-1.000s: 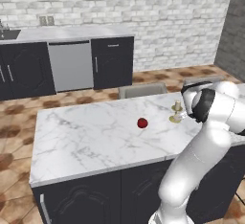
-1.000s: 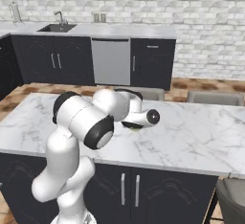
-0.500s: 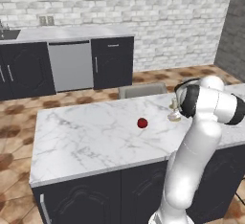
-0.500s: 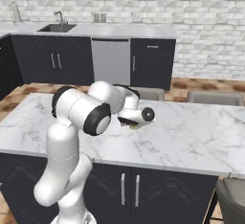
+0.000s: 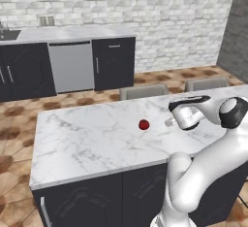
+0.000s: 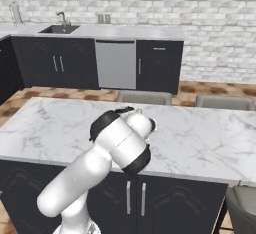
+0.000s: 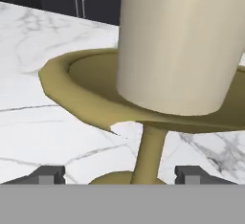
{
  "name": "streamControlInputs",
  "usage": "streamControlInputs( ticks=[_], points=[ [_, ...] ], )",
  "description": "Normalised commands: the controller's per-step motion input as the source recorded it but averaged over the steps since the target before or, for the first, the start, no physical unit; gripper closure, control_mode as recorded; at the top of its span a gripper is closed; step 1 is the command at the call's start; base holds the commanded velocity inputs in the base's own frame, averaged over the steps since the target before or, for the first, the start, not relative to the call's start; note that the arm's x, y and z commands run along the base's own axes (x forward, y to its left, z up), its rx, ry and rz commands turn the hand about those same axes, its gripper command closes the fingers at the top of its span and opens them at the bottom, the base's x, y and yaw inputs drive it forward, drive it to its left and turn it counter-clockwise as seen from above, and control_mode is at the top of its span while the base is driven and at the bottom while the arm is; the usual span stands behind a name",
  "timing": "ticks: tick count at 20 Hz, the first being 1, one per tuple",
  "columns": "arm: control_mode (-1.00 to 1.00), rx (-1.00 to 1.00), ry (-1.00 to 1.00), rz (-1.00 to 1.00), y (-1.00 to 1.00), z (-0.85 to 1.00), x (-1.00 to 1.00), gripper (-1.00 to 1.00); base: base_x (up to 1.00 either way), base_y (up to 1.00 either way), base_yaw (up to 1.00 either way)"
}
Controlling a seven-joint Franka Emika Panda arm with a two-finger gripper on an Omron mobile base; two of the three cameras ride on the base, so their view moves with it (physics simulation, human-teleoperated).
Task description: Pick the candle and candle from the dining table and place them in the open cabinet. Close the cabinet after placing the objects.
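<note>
White brick wall (image 5: pixel 174 22), terracotta floor (image 5: pixel 19 138)

The white arm (image 5: pixel 203 172) rises, bends at a dark elbow and reaches level over the top. The gripper (image 7: pixel 119 175) stands wide, one fingertip (image 7: pixel 48 174) either side, gripping nothing.

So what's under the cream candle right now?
The cream candle sits in a brass candlestick, whose dish and slim stem rise from the marble dining table. The candlestick's foot is mostly hidden behind the gripper's grey body.
</note>
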Motion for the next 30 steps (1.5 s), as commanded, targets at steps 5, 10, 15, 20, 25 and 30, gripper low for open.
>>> streamControlInputs(
  ticks=[5, 10, 15, 20, 25, 30],
  points=[
    [-1.0, 0.0, 0.0, 0.0, 0.14, -0.13, 0.06, 1.0, 0.0, 0.0, 0.0],
    [-1.0, 0.0, 0.0, 0.0, 0.04, -0.01, 0.0, 1.0, 0.0, 0.0, 0.0],
    [-1.0, 0.01, -0.03, 0.0, 0.0, 0.0, 0.0, 1.0, 0.0, 0.0, 0.0],
    [-1.0, 0.0, 0.0, 0.0, 0.0, -0.05, 0.0, 1.0, 0.0, 0.0, 0.0],
    [-1.0, 0.0, 0.0, 0.0, 0.01, -0.14, 0.0, 1.0, 0.0, 0.0, 0.0],
    [-1.0, 0.0, -0.05, 0.02, 0.04, -0.05, -0.01, 1.0, 0.0, 0.0, 0.0]
  ],
)
